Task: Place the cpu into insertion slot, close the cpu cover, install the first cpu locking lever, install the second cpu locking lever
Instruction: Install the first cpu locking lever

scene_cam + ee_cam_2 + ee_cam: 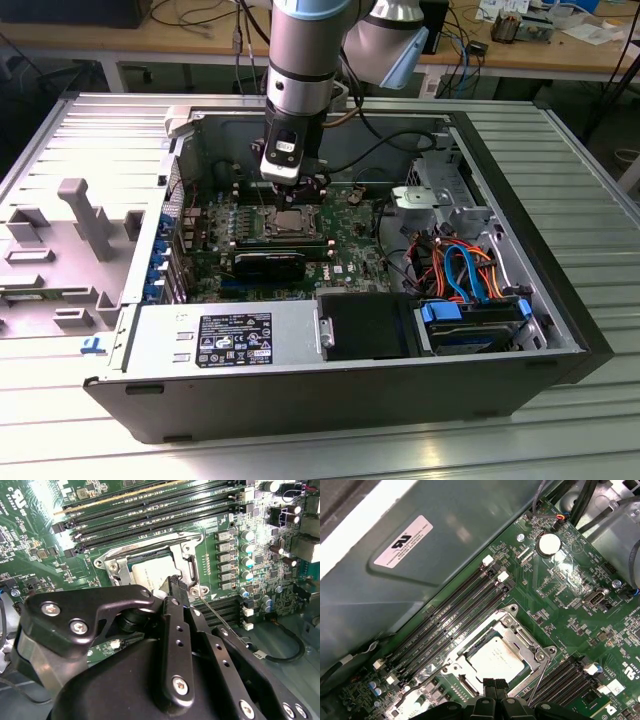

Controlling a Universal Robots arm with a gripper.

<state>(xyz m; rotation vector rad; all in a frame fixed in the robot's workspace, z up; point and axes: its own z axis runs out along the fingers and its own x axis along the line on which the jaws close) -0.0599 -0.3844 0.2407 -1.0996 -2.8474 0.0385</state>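
Sitting flat in its socket, the cpu shows through the window of the lowered cover. The hand, fingertips pressed together, hovers at the frame's edge, apparently to keep it down, while a thin lever looks unlatched above the green board.

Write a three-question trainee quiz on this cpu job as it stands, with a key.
1. True or false: the cpu lies in the insertion slot.
2. The cpu cover is: A standing upright; B down around the cpu; C lying off the board.
3. Which task thing is the end effector nearest?
Key: 1 true; 2 B; 3 the insertion slot.
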